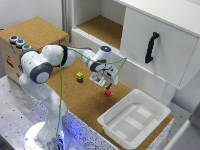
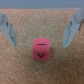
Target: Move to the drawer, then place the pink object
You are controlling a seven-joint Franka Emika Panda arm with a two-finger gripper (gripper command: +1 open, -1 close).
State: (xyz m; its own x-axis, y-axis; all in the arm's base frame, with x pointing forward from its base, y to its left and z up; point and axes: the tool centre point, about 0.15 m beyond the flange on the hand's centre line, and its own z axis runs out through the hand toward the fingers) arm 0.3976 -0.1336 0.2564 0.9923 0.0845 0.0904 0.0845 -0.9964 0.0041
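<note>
The pink object (image 1: 107, 92) is a tiny reddish-pink block lying on the cork tabletop. In the wrist view the pink object (image 2: 41, 50) shows a dark mark on its upper face. My gripper (image 1: 105, 86) hangs just above it, open, and in the wrist view the gripper (image 2: 39, 44) has its fingers (image 2: 71, 30) spread wide on either side of the block without touching it. The drawer, a wide shallow white tray with raised panels on its floor, sits on the cork toward the exterior view's right, apart from the gripper.
A small yellow block (image 1: 79, 76) lies on the cork to the exterior view's left of the gripper. Behind stands a white cabinet with a big panel and black handle (image 1: 151, 47). A cork box with coloured buttons (image 1: 19, 42) is at the left.
</note>
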